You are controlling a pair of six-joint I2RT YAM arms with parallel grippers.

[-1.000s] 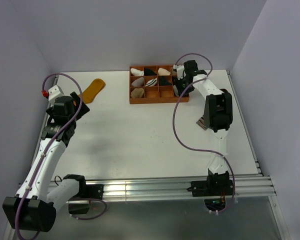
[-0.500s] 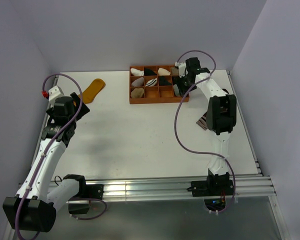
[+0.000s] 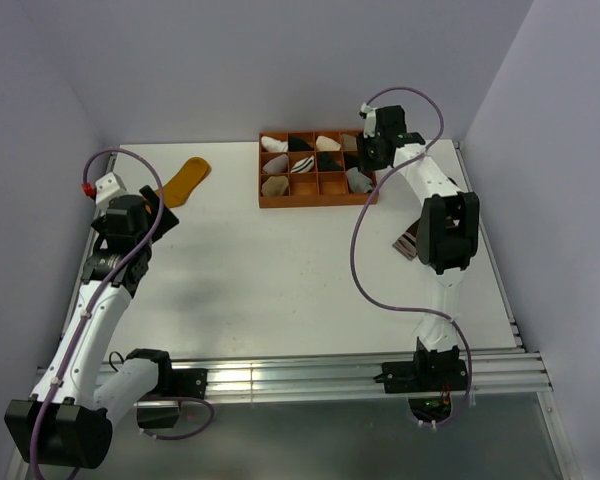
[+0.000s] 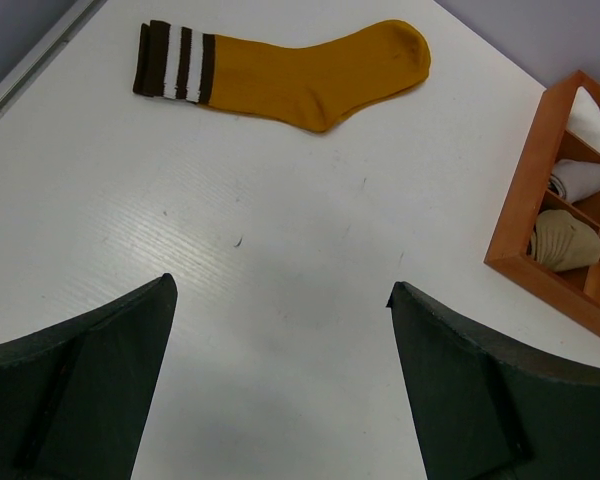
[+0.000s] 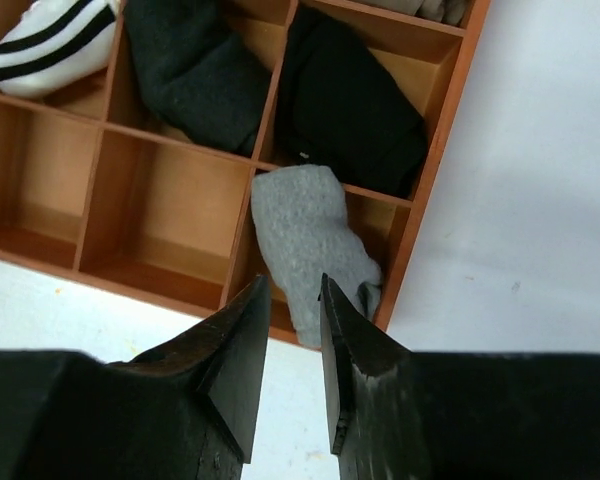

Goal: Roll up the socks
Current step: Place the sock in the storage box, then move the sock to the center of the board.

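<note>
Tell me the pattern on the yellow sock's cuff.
The cuff of the mustard-yellow sock is dark brown with two white stripes, clearest in the left wrist view.

I can read no text, number, label or brand in any of my views. The sock (image 4: 300,75) carries only plain stripes on its cuff, and the tray (image 4: 536,170) shows no marking I can make out.

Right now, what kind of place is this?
Probably a lab robot cell, not a home: white table boxed in by plain walls, aluminium mounting rail, wooden divider tray of sock bundles.
</note>
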